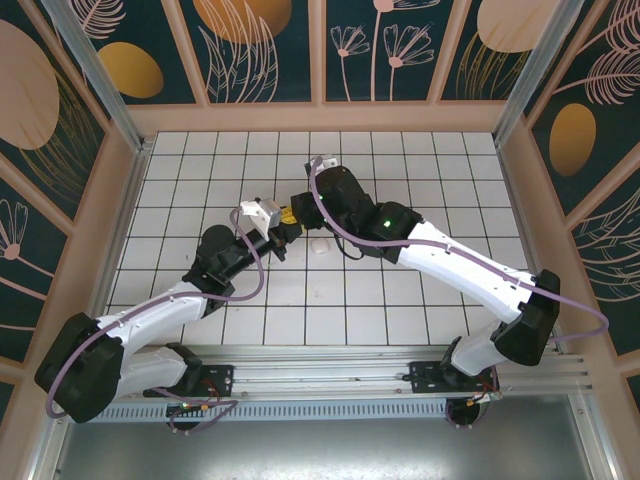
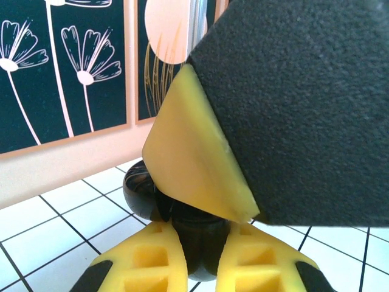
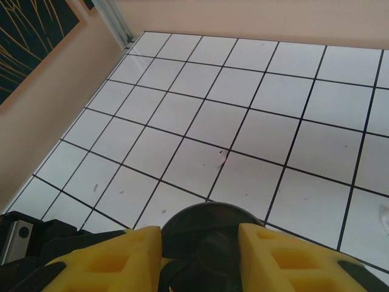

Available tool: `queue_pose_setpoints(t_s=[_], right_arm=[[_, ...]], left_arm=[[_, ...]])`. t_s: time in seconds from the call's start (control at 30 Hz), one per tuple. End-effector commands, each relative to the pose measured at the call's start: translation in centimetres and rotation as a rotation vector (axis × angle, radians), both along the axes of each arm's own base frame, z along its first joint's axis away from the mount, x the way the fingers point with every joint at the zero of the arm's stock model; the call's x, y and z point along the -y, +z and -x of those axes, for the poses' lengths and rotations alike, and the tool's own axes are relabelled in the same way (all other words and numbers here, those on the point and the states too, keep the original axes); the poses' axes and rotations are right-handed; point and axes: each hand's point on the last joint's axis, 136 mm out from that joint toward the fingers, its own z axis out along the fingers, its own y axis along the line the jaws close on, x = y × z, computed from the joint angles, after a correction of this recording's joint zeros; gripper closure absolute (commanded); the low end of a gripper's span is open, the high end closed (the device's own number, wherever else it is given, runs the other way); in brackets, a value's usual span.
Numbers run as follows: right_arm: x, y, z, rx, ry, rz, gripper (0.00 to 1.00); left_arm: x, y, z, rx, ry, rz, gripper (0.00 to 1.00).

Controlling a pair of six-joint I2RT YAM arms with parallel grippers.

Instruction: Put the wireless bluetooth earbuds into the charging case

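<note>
Glossy black rounded earbud sits clamped in left pincer [image 2: 196, 246]; right pincer [image 3: 199, 236] stands parted around the charging case.

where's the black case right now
Gripped between the right tool's yellow fingers in the right wrist view, the black case sits near the tiled table's centre, just left of a small white piece.

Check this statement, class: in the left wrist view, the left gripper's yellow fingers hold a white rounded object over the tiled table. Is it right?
Wrong in one respect: the rounded object is glossy black, not white, as the left wrist view shows. The left gripper does hold it between its yellow fingers over the tiled table.
</note>
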Motion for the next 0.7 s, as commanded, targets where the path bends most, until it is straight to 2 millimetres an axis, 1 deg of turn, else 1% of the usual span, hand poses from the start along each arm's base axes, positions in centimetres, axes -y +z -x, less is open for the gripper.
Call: queue_pose_setpoints(t_s=[0.0,0.07,0.2,0.3,0.47,0.67], right_arm=[[0.1,0.3,-0.1,-0.008,0.004,-0.001,0.64],[0.0,0.3,0.0,-0.012,0.012,-0.004,0.66],[-0.2,0.4,0.2,-0.012,0.028,-0.014,0.76],[-0.3,0.8,0.3,-0.005,0.036,-0.026,0.80],[-0.2,1.7,0.7,0.003,0.055,-0.069,0.84],[0.1,2.9,1.0,-0.016,0.092,-0.165,0.88]], left_arm=[[-0.2,3.7,0.3,0.106,-0.002,0.057,1.00],[-0.2,3.7,0.3,0.106,-0.001,0.056,1.00],[-0.2,3.6,0.3,0.105,-0.002,0.053,1.00],[-0.1,3.4,0.3,0.100,-0.001,0.050,1.00],[-0.2,3.2,0.3,0.094,0.004,0.049,1.00],[-0.4,3.1,0.4,0.094,0.007,0.049,1.00]])
